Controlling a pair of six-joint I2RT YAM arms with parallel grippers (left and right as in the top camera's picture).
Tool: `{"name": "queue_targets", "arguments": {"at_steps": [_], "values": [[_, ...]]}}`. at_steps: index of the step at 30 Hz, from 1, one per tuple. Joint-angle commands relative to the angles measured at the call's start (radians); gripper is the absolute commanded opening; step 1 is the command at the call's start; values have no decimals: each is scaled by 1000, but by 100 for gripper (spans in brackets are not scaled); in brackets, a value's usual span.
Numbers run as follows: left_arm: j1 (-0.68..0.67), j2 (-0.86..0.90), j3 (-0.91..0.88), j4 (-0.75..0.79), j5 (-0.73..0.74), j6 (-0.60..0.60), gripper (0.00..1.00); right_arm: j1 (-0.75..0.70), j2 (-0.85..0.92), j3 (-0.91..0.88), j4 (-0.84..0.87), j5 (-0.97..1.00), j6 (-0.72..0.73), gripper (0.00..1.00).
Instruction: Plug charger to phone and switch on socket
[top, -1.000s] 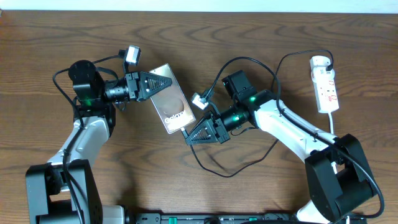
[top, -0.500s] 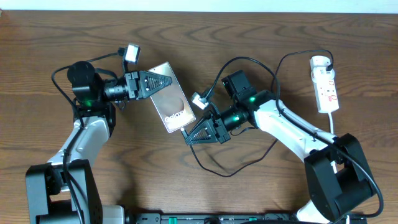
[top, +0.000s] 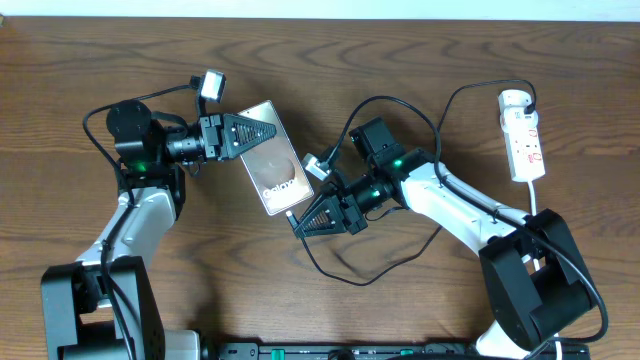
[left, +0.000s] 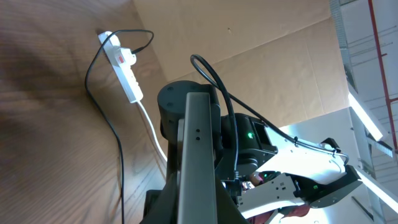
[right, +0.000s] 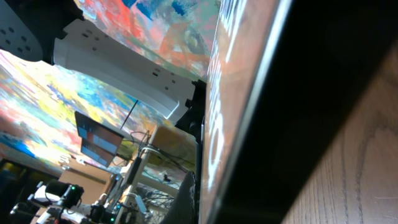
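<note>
The pale beige rectangular phone with white "Galaxy" lettering (top: 272, 165) lies left of centre on the brown wooden worktop (top: 420, 50), its long side slanting from far left to near right. The left gripper (top: 266, 133) sits over the phone's far end. In the left wrist view the slab runs edge-on straight out from the camera, so this gripper looks clamped on it.

The right gripper (top: 299, 222) points at the phone's near end, just beside it. Its wrist view is filled by the phone's edge, so I cannot tell how wide it stands. The thin black charger cable (top: 350, 281) starts at that gripper's tip. It loops nearward, then runs right and far to the narrow white power-strip socket with red markings (top: 524, 135) at the far right.
</note>
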Motion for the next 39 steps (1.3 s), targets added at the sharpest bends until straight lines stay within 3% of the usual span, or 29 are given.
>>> {"name": "queue_targets", "arguments": {"at_steps": [1,39], "values": [[0,-6,5,10,7,-9,7,6,10,-6,3,-35,-24,1],[4,-6,5,29,7,-6,7,-57,10,-6,3,-19,-29,1]]}}
